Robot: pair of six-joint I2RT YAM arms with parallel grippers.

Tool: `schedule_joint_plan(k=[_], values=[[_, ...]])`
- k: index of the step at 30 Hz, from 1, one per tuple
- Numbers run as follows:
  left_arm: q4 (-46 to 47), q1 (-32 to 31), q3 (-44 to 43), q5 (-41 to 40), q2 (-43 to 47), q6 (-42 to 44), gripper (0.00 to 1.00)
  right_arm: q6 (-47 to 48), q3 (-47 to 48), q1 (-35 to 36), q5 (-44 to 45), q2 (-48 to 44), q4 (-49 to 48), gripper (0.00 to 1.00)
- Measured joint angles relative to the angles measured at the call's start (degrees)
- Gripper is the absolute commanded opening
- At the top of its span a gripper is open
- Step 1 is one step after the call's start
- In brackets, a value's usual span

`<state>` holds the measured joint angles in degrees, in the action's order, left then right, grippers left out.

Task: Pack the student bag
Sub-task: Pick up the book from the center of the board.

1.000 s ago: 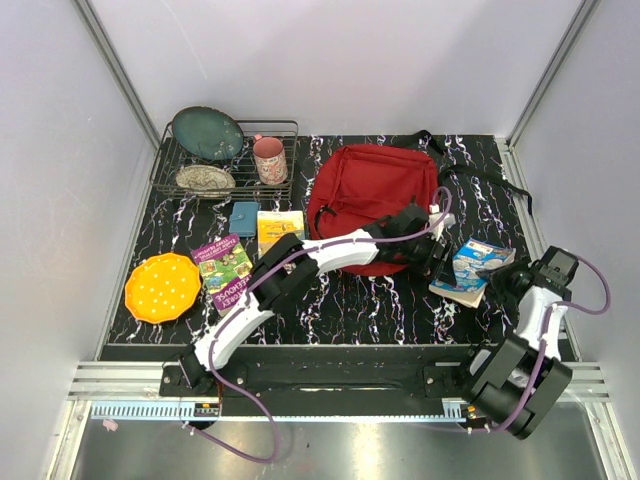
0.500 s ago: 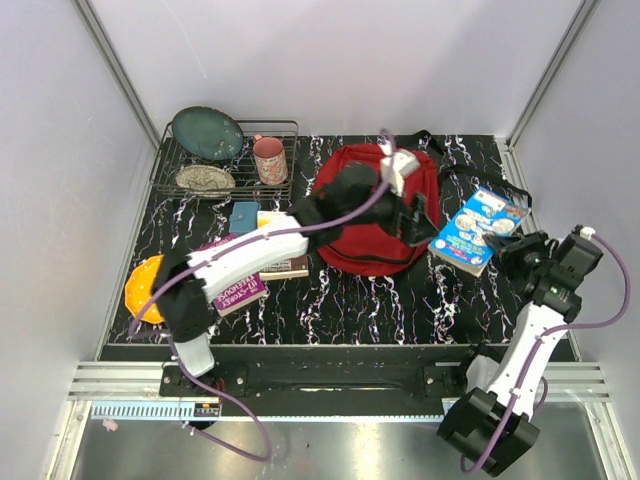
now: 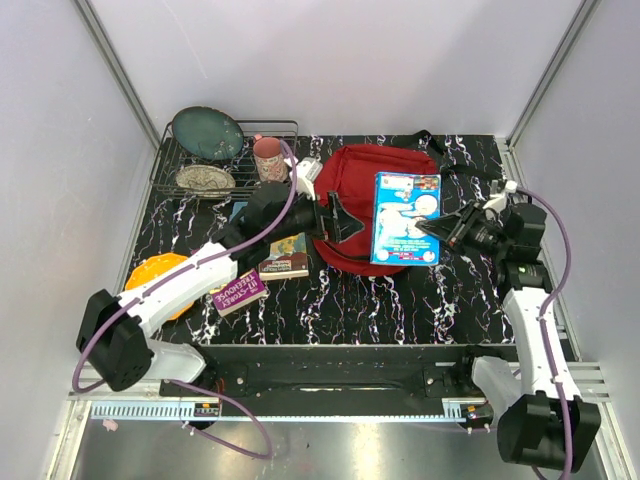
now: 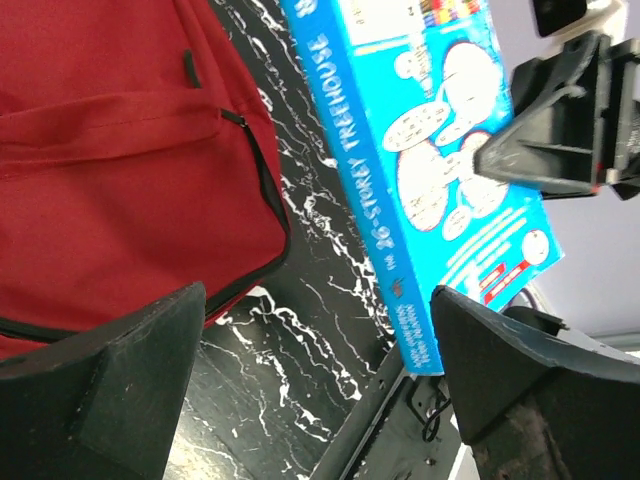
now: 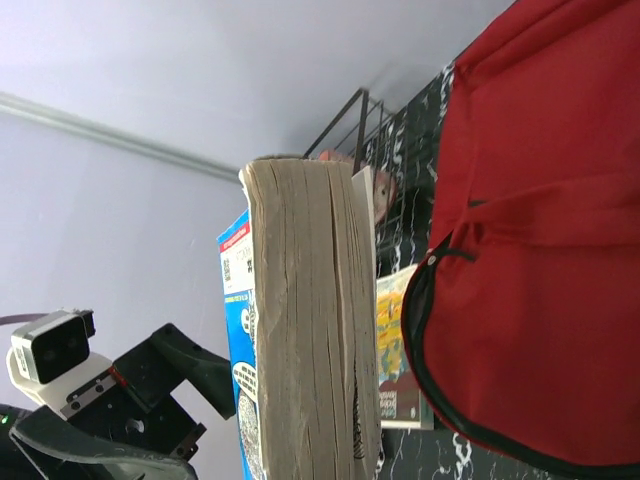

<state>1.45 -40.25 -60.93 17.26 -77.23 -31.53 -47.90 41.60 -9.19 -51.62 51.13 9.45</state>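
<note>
Red student bag lies flat, far-centre worktop; soft, floppy, light, so I'd pinch the zipper rim. The blue book, low at its right a second ago, now hangs over it, clamped in right claw. My left claw gapes empty, pulled back to bag's left edge.

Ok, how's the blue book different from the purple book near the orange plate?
The blue book is held off the table by the right gripper; the purple book lies flat on it. The blue cover shows whole; the left arm hides part of the purple one. Both are books outside the student bag.
</note>
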Motion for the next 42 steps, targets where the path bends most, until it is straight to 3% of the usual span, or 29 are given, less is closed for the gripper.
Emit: schedule_joint_plan(k=[5, 12, 30, 42], values=[[6.21, -0.15, 5.35, 0.11, 3.67, -3.54, 0.99, -1.27, -2.34, 7.1, 0.37, 1.31, -5.09, 0.0], [12.83, 0.02, 5.42, 2.08, 3.23, -6.4, 0.99, -4.11, -5.66, 13.51, -0.17, 3.48, -12.83, 0.0], [16.0, 1.66, 5.81, 3.52, 1.55, -8.63, 0.99, -8.96, -8.55, 13.86, -0.46, 3.21, -21.73, 0.0], [13.84, 2.43, 6.03, 5.09, 1.62, -8.72, 0.97, -9.01, -8.52, 14.53, -7.06, 1.99, -24.55, 0.0]])
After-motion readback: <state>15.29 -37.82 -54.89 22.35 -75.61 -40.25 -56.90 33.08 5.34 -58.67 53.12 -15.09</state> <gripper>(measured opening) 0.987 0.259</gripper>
